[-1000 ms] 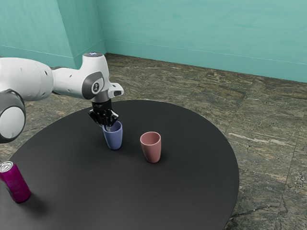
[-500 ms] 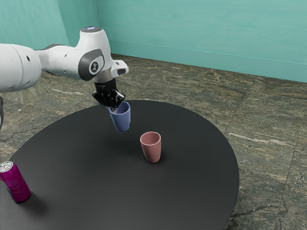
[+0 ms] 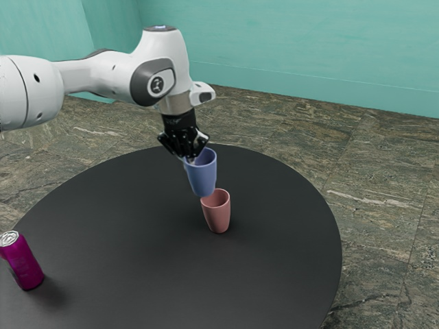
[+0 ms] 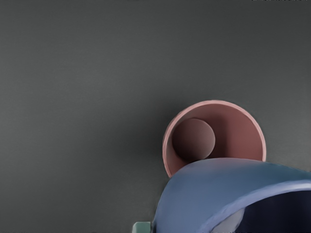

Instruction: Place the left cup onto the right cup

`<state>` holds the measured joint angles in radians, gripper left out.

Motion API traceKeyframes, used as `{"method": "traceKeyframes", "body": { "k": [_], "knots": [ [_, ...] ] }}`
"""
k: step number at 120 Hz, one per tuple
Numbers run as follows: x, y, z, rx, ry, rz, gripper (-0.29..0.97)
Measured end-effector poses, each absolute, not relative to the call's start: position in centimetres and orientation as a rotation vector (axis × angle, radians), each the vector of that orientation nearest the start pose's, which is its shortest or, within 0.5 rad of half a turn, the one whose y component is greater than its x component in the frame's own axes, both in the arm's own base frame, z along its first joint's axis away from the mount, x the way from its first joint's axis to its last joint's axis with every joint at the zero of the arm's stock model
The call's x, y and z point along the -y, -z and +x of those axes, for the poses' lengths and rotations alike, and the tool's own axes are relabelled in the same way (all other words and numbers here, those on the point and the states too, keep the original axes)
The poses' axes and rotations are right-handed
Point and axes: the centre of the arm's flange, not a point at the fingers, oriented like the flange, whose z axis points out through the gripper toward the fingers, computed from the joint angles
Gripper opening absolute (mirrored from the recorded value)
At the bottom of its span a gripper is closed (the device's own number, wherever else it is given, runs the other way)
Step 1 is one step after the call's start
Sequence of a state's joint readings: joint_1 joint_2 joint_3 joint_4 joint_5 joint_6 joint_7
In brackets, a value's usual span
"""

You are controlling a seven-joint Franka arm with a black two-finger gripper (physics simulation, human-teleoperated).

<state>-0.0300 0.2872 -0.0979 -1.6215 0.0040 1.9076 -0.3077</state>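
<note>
My gripper [image 3: 188, 155] is shut on the rim of the blue cup [image 3: 202, 174], which hangs tilted in the air above the round black table [image 3: 123, 233]. The pink cup [image 3: 216, 210] stands upright on the table just below and slightly toward the exterior view's right of the blue one. In the wrist view the blue cup [image 4: 233, 196] looms large under my hand and covers part of the open mouth of the pink cup [image 4: 216, 133].
A magenta can [image 3: 20, 259] stands near the table's edge at the exterior view's lower left. Marbled floor [image 3: 384, 178] surrounds the table, with teal walls behind.
My arm has lifted the blue cup off the table and carried it toward the exterior view's right, until it hangs just over the pink cup. The pink cup and can have stayed put.
</note>
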Motion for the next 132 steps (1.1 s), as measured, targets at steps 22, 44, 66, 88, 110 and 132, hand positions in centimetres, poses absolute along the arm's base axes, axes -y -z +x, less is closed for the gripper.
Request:
{"method": "traceKeyframes", "body": {
  "k": [22,44,66,88,110,132],
  "knots": [
    [7.9,-43.8,65.8,0.378,-0.048,-3.142,-0.1],
    [8.7,-42.4,66.1,0.427,-0.078,-3.133,-0.11],
    [8.7,-41.0,66.5,0.471,-0.089,-3.122,-0.1],
    [8.7,-40.2,66.7,0.501,-0.084,-3.115,-0.08],
    [9.3,-40.4,66.7,0.484,-0.051,-3.099,0.32],
    [9.3,-42.3,66.4,0.482,0.008,-3.087,0.53]
  ]
}}
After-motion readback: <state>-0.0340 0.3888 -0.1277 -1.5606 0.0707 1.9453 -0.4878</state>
